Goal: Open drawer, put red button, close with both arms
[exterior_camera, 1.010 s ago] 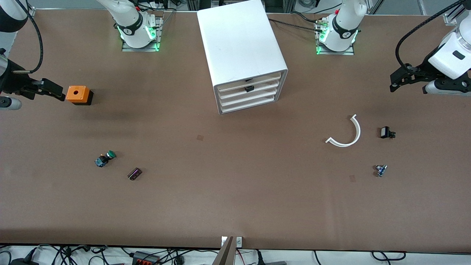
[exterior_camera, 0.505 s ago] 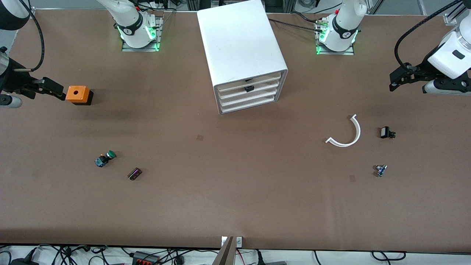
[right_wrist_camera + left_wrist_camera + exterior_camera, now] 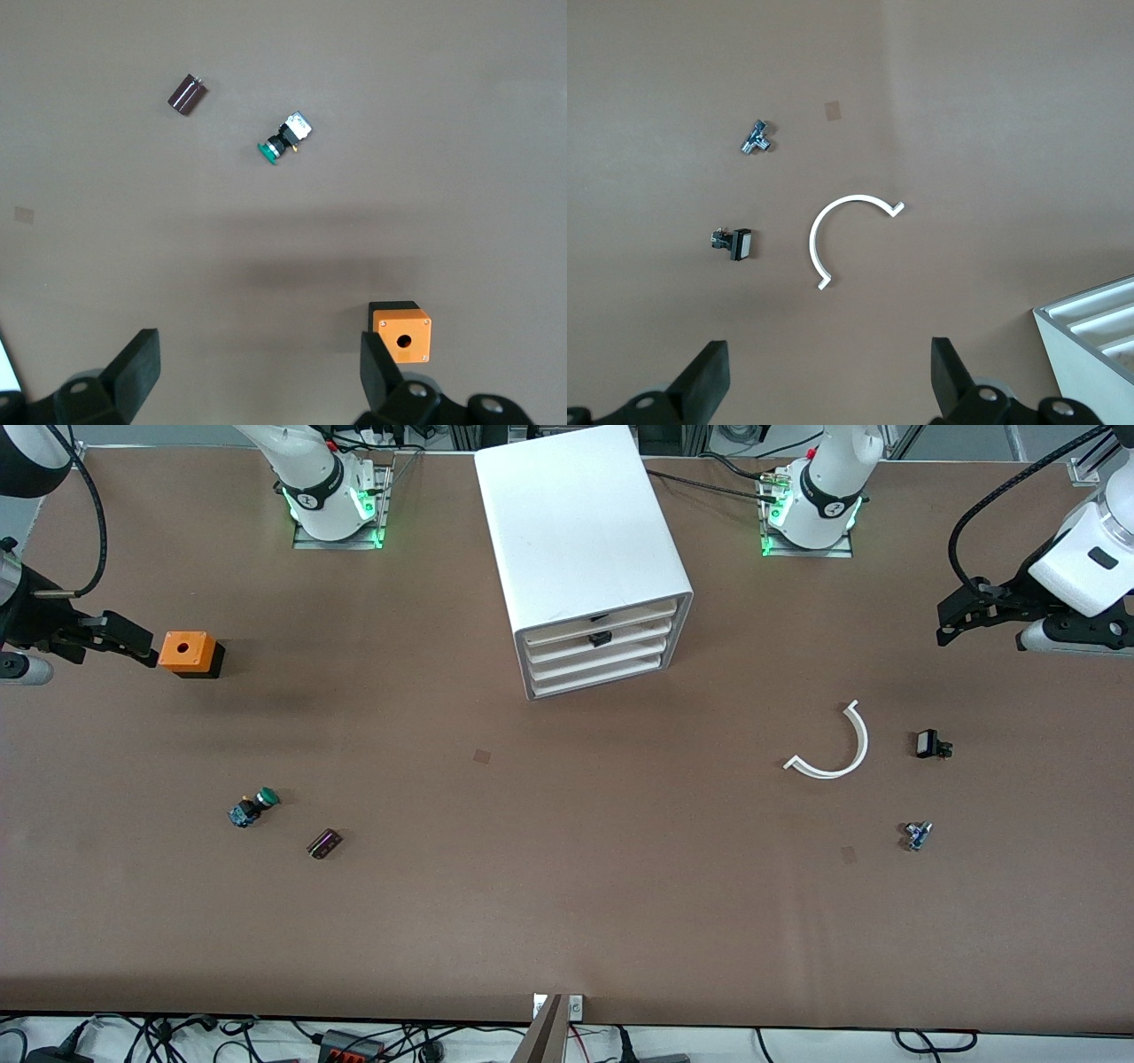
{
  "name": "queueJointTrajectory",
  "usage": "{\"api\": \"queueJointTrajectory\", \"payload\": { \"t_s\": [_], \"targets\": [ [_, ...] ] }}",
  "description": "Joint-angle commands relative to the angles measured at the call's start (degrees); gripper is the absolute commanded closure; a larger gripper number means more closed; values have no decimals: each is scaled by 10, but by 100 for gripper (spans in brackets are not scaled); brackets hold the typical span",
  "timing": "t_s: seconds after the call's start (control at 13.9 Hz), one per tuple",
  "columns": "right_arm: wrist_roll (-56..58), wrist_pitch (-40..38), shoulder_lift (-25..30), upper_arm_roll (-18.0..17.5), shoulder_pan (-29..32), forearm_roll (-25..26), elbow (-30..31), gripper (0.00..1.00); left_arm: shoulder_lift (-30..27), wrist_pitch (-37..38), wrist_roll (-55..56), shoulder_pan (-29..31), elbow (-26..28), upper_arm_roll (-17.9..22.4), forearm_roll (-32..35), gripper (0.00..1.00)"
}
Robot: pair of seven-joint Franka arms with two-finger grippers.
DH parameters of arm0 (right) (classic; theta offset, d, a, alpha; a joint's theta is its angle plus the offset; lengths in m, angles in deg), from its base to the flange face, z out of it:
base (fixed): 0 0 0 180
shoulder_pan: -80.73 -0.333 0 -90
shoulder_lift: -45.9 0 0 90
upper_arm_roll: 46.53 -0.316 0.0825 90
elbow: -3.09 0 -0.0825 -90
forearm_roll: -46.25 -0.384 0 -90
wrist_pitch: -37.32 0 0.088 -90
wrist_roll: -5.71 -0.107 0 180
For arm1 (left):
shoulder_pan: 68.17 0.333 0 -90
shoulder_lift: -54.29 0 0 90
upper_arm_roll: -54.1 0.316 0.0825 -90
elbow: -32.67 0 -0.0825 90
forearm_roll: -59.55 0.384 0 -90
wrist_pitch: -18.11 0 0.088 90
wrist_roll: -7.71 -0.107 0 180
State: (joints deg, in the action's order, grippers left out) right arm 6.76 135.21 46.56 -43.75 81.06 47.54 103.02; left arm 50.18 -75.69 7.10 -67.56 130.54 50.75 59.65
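Drawers (image 3: pixel 595 657) sit shut in the cabinet (image 3: pixel 576 522) at upper centre; no red cap shows anywhere. Left end effector (image 3: pixel 950 622) and right end effector (image 3: pixel 133 646) hang open, empty, at the frame's edges. Risk: the green button (image 3: pixel 255 804), a lookalike, gets picked instead.

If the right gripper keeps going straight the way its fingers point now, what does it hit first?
Hard to judge: the open right gripper is raised, with the orange box off to one side, so it might hit the box or pass it and meet the bare table top.
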Motion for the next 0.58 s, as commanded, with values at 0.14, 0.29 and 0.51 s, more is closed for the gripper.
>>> {"api": "queueJointTrajectory", "payload": {
  "t_s": [0.14, 0.29, 0.51],
  "targets": [
    [10, 5, 14, 0, -2, -1, 14, 0, 9, 26, -8, -3, -21, 1, -4, 0],
    [11, 3, 14, 0, -2, -1, 14, 0, 10, 29, -7, -3, -25, 1, -5, 0],
    [10, 3, 14, 0, -2, -1, 14, 0, 11, 32, -7, -3, -25, 1, -7, 0]
  ]
}}
